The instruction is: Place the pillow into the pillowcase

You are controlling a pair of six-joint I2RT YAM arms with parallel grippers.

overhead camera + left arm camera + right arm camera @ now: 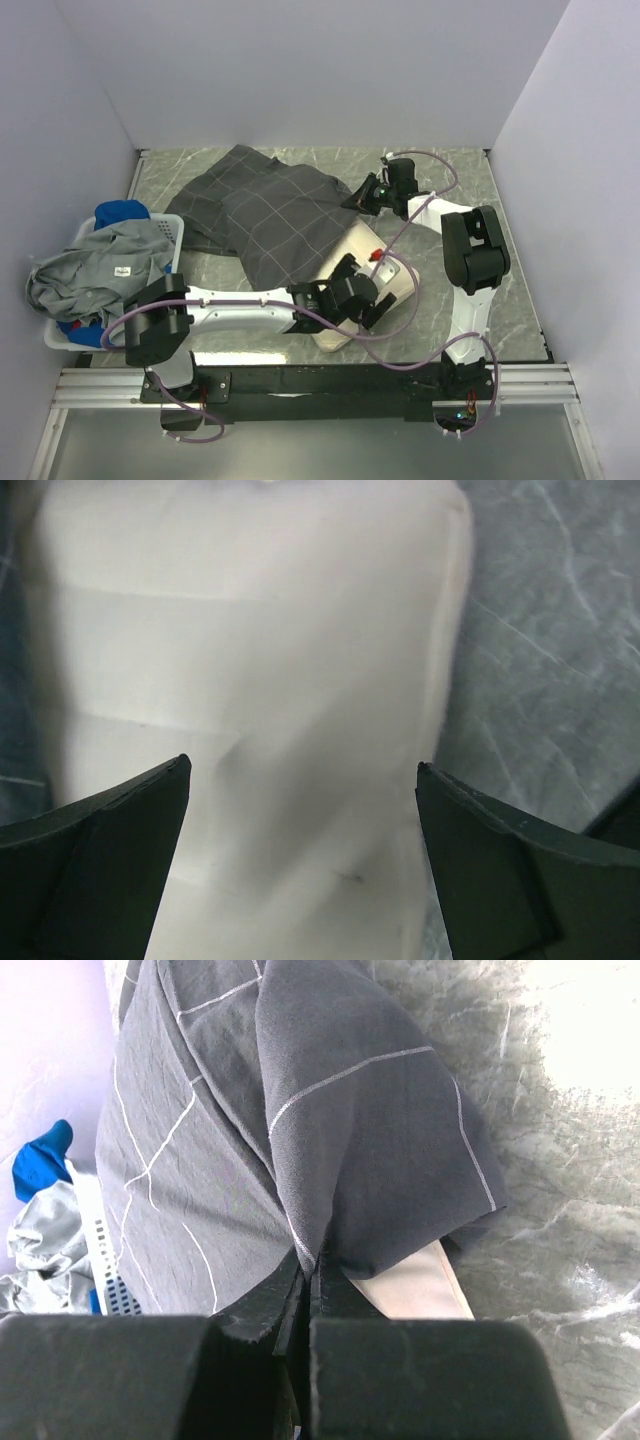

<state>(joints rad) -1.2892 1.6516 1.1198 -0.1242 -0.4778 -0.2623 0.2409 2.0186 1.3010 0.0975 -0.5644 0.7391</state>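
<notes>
Pillowcase fold in right hand; grey garment label illegible

Both arms pair white link shells with blocky matte-black joint housings: the left arm and the right arm. A thin purple cable trails behind each gripper. The left gripper has dark wedge-shaped fingers; the right gripper has flat black ones.

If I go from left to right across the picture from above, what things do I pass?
grey garment → pillowcase → pillow → right arm. The grippers overlap the pillow, so they are left out.
</notes>
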